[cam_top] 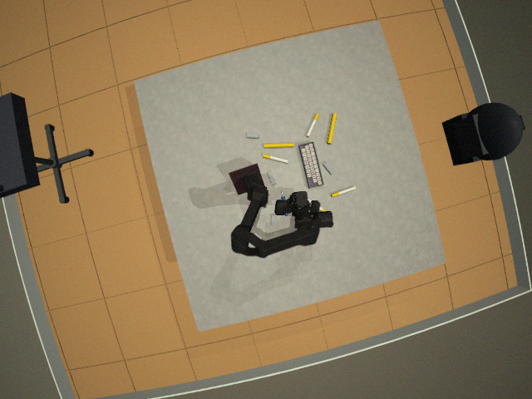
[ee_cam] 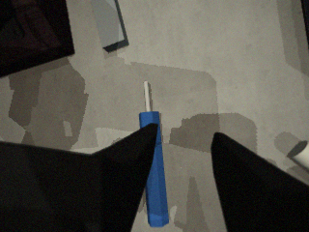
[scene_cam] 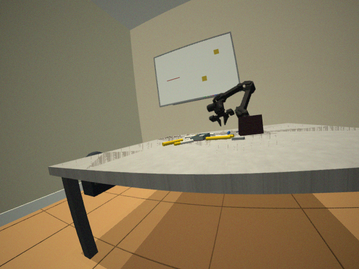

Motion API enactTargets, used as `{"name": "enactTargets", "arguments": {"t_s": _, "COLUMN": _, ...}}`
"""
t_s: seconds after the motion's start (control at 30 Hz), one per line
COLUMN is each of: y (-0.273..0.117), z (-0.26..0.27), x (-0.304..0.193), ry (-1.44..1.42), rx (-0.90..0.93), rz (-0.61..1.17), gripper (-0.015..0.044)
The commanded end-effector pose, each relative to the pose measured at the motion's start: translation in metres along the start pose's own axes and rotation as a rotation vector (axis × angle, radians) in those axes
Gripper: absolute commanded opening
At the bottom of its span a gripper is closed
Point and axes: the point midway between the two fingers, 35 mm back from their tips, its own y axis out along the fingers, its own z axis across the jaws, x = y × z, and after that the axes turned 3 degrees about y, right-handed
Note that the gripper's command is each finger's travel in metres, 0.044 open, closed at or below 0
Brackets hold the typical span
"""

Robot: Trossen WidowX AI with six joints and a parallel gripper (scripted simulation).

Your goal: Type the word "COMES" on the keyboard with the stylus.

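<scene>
The stylus (cam_top: 283, 198) (scene_cam: 228, 132) (ee_cam: 155, 184) has a blue barrel and a thin pale tip. It lies on the desk, tip pointing up the wrist view. My gripper (scene_cam: 222, 125) (ee_cam: 184, 135) is open and empty above the desk. In the wrist view the left finger overlaps part of the barrel, and the gap between the fingertips lies to the right of the stylus. The top view shows the arm covering part of the stylus. The keyboard (cam_top: 310, 165) (scene_cam: 200, 137) lies on the desk beyond the gripper, its light keys facing up.
Yellow sticks (cam_top: 279, 145) (cam_top: 332, 129) and white-and-yellow sticks (cam_top: 274, 159) (cam_top: 343, 191) lie around the keyboard. A grey block (cam_top: 271, 178) (ee_cam: 108, 24) lies between the keyboard and the dark box (cam_top: 240, 178) (scene_cam: 251, 125) (ee_cam: 34, 34) at the arm's base. A white stick end (ee_cam: 303, 155) shows right of the gripper.
</scene>
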Motion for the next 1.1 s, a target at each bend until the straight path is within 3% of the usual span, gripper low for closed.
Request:
{"name": "enactTargets", "arguments": {"t_s": 0.0, "y": 0.0, "z": 0.033, "x": -0.018, "ry": -0.3, "rx": -0.059, "rz": -0.063, "gripper": 0.015}}
{"name": "enactTargets", "arguments": {"t_s": 1.07, "y": 0.015, "z": 0.029, "x": -0.026, "ry": -0.3, "rx": -0.059, "rz": -0.062, "gripper": 0.015}}
